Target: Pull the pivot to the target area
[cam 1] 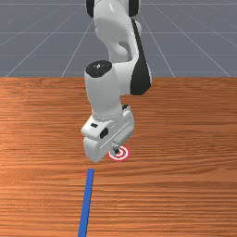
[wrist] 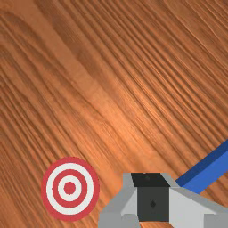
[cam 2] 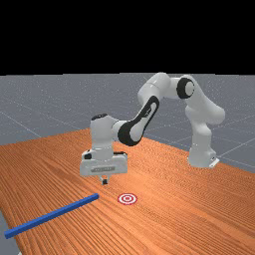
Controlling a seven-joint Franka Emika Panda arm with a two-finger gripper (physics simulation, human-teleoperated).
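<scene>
In the front view my gripper [cam 1: 115, 150] is partly hidden by the hand and overlaps the red-and-white ringed target [cam 1: 124, 156]. The far view has the gripper [cam 2: 104, 182] above the table, its fingertips together, with the target [cam 2: 127, 199] lower and to the right. A long blue bar [cam 2: 52, 215] lies flat, its near end below and slightly left of the fingertips, touching neither them nor the target. In the wrist view the gripper [wrist: 152, 197] is shut on nothing, between the target [wrist: 70, 188] and the partly hidden blue bar [wrist: 205, 171].
The orange-brown table [cam 1: 185, 185] lies under the hand and bar. In the far view, the bar's far end is close to the table's left edge, and the arm's base [cam 2: 201, 154] stands at the right.
</scene>
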